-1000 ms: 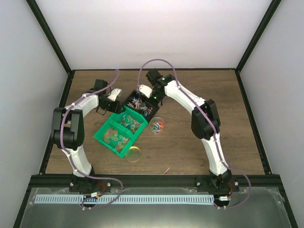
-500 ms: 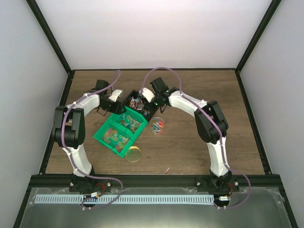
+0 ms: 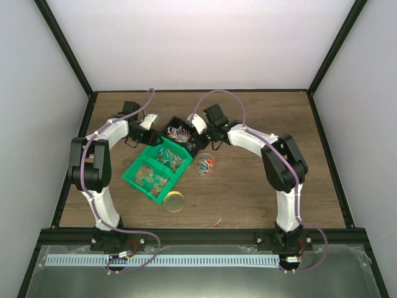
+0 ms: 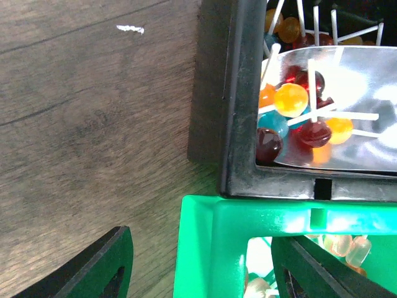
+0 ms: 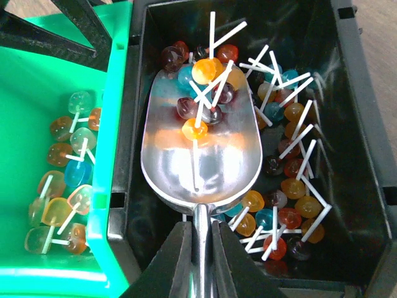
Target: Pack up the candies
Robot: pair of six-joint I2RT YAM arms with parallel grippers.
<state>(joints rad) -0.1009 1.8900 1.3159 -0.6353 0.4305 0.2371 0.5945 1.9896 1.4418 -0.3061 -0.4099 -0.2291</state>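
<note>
Candies [image 5: 201, 93] heaped on the scoop [image 5: 198, 161], right gripper [image 5: 200, 245] pinching its handle. Left gripper [image 4: 201, 267] is spread astride the green bin [image 4: 205, 230] wall, probably steadying it.

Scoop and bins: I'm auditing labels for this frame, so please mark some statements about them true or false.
1. The right tool is shut on the handle of the scoop. True.
2. The scoop is empty. False: candies lie in it.
3. The left tool grips the green bin. False: it is open, a finger on either side of the bin's wall.
4. The gold lid lies on the table. True.
5. The black bin touches the green bin. True.
</note>
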